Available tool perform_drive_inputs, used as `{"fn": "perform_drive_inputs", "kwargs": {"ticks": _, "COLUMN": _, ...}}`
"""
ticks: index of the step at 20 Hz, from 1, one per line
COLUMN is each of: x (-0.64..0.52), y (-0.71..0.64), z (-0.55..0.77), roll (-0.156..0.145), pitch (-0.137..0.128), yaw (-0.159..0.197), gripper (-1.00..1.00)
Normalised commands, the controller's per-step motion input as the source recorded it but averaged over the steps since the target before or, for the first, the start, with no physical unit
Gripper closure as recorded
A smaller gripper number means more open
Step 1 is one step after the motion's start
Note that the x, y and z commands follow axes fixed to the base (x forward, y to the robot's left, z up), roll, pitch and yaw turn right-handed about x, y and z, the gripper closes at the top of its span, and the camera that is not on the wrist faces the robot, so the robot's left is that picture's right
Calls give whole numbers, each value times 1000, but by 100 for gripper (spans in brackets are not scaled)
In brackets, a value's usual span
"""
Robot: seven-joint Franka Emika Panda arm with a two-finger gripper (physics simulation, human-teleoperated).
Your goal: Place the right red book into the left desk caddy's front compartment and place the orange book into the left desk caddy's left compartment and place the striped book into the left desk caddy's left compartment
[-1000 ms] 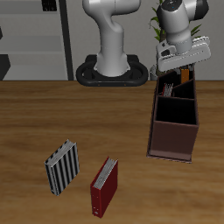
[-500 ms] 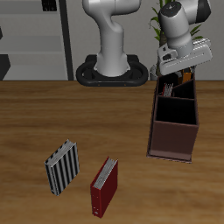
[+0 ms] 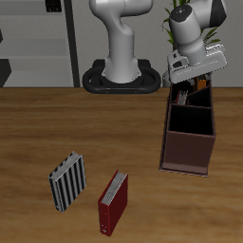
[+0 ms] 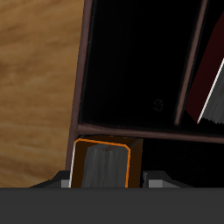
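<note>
Your gripper [image 3: 193, 84] hangs over the back end of the long dark reddish-brown desk caddy [image 3: 189, 152] with slanted sides, and between its fingers sits the small orange-brown hardback book [image 4: 101, 164], standing upright with its white page edges facing the wrist camera. From the gap between the book and the right finger, you look to be open around it, though the fingertips themselves are hidden. The book already stands inside one black-lined compartment at the caddy's far end, standing on end so it can slip down between the dividers rather than jam across them. In the neighbouring compartment a dark maroon hardback [image 4: 208, 80] with white page edges already leans against the wall, so that part of the job appears settled. The black-and-white striped book [image 3: 68, 180] stands upright on the wooden desk [image 3: 38, 123] near its front edge, well apart from the caddy, with a brighter crimson book [image 3: 113, 203] just beside it. Lift the open gripper clear of the orange book.
</note>
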Motion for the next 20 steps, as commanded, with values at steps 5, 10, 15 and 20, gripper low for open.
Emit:
{"fn": "perform_drive_inputs", "kwargs": {"ticks": 5, "x": -30, "y": 13, "z": 42, "roll": 7, "pitch": 3, "yaw": -4, "gripper": -100}}
{"fn": "perform_drive_inputs", "kwargs": {"ticks": 10, "x": -13, "y": 4, "z": 74, "roll": -2, "pitch": -2, "yaw": -1, "gripper": -100}}
{"fn": "perform_drive_inputs", "kwargs": {"ticks": 15, "x": -33, "y": 19, "z": 163, "roll": -6, "pitch": -22, "yaw": 5, "gripper": -100}}
{"fn": "perform_drive_inputs", "kwargs": {"ticks": 20, "x": -109, "y": -20, "z": 285, "roll": 4, "pitch": -42, "yaw": -24, "gripper": -100}}
